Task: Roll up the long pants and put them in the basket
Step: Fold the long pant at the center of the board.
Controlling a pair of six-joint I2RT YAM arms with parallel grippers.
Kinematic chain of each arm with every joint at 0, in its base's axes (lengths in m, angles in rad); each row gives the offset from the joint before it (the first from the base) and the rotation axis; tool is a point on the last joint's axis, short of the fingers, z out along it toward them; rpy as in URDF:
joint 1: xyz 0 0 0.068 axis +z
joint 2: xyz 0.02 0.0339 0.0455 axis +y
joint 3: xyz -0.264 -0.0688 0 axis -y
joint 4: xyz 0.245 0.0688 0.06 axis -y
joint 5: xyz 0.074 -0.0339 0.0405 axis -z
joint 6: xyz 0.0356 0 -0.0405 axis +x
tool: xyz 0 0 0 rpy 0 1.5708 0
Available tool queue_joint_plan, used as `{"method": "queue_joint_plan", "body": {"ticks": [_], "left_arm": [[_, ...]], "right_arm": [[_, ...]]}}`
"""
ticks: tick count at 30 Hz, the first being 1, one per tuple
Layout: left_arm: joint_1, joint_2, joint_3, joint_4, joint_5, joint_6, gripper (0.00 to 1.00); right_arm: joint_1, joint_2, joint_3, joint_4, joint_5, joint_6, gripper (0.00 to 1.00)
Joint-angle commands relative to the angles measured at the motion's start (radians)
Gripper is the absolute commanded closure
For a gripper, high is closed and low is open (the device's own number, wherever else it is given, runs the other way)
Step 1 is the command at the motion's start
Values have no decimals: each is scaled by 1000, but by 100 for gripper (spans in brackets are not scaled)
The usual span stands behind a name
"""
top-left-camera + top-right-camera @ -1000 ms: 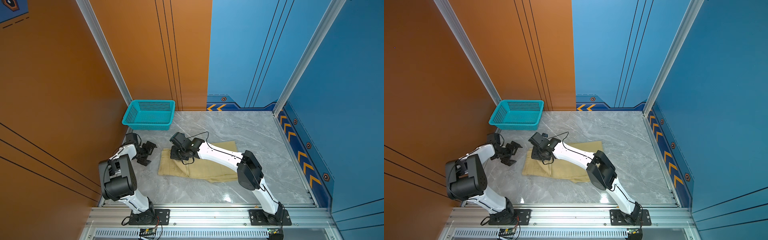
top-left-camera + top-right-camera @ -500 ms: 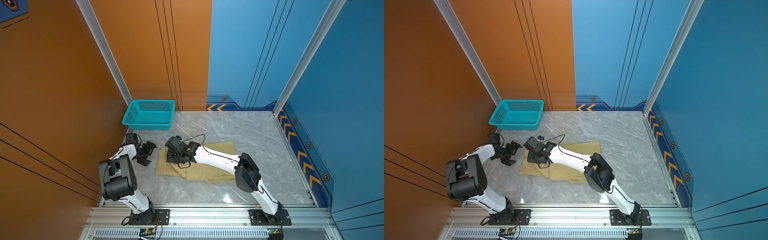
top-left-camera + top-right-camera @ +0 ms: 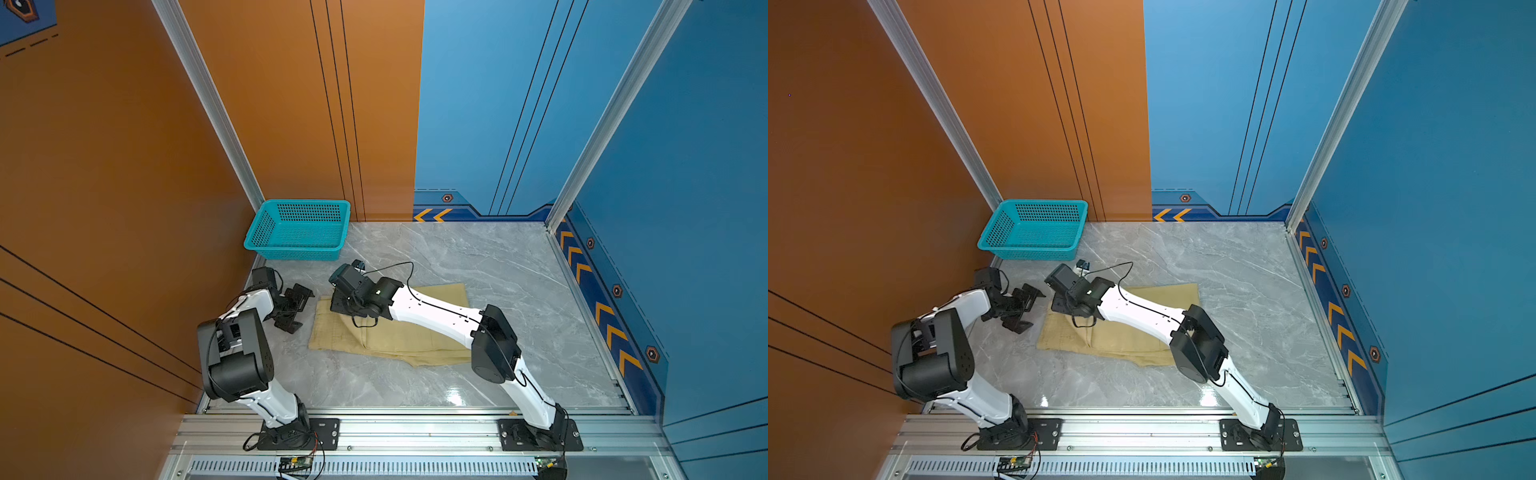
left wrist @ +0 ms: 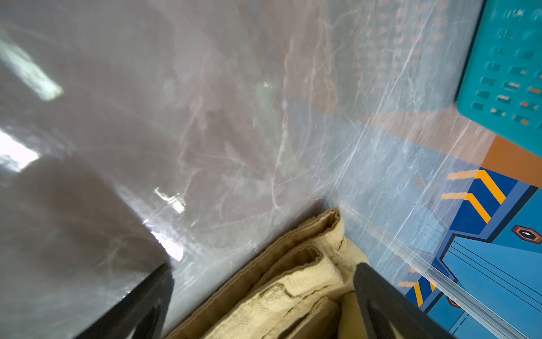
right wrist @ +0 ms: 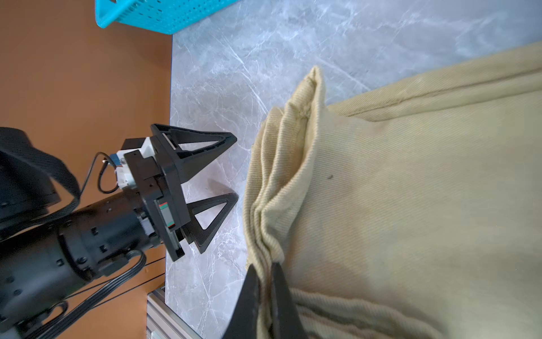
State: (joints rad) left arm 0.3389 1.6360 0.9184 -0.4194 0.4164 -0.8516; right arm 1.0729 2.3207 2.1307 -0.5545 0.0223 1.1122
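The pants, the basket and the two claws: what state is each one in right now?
long pants: folded flat on the table, not yet rolled.
teal basket: upright, empty.
left gripper: open, empty, beside the pants' edge.
right gripper: shut, pinching the pants' edge.

The scene holds one pair of long pants (image 3: 374,338), one teal basket (image 3: 291,249) and one marble table (image 3: 478,257). There are two robot arms, the left arm (image 3: 255,301) and the right arm (image 3: 436,313), and two grippers, the left gripper (image 5: 236,167) and the right gripper (image 5: 265,268), one on each arm.
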Motion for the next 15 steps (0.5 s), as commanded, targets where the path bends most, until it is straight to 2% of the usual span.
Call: {"method": "queue_joint_plan", "body": {"ticks": [1, 5, 6, 10, 11, 12, 13, 15], "left_arm": [[-8, 3, -10, -23, 0, 28, 1], [-8, -6, -13, -24, 6, 28, 1], [-7, -8, -11, -23, 5, 28, 1], [-5, -10, -7, -24, 15, 24, 1], [-5, -14, -8, -24, 16, 23, 1], [-3, -19, -9, -24, 17, 23, 1], [-2, -27, -9, -24, 20, 23, 1], [5, -45, -12, -24, 26, 20, 1]], "right_arm": [[15, 100, 61, 23, -45, 55, 100], [24, 156, 86, 24, -88, 74, 100], [28, 158, 87, 27, -89, 68, 97], [38, 145, 85, 84, -130, 34, 38], [39, 131, 80, 104, -137, 21, 25], [41, 120, 81, 114, -151, 5, 19], [40, 103, 82, 116, -155, -18, 0], [40, 60, 78, 114, -160, -64, 0]]}}
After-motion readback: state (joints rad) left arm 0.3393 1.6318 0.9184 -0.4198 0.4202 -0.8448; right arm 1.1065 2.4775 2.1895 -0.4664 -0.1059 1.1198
